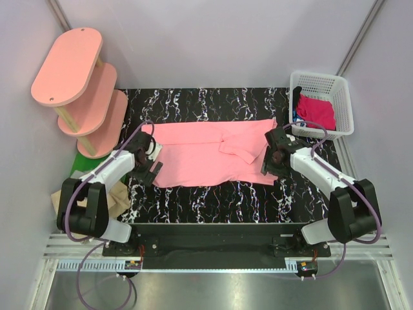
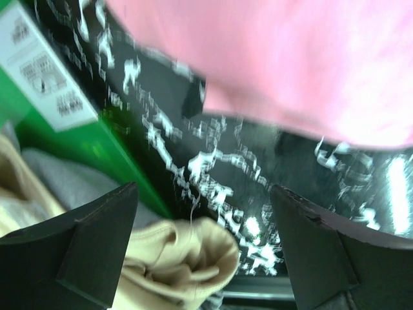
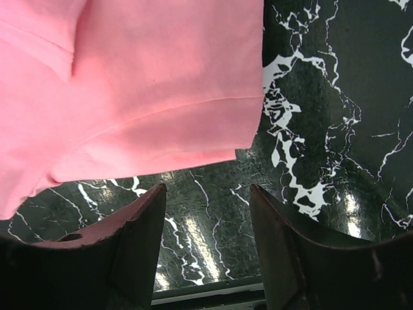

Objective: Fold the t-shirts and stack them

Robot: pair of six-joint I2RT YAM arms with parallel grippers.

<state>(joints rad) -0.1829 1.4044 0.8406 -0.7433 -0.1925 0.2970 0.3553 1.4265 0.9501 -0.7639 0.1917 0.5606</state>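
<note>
Both open, the left tool [image 2: 203, 188] and right tool [image 3: 206, 188] flank the pink t-shirt [image 1: 200, 152], apparently untouching.

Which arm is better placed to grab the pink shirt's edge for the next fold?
Probably right. The right claw, open, sits just short of a corner of the pink t-shirt, cloth straight ahead. The left claw, also open, has the pink edge farther off, and its view is blurred.

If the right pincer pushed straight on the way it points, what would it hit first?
Probably the bare table, just short of the hem of the pink shirt; depth is hard to judge.
</note>
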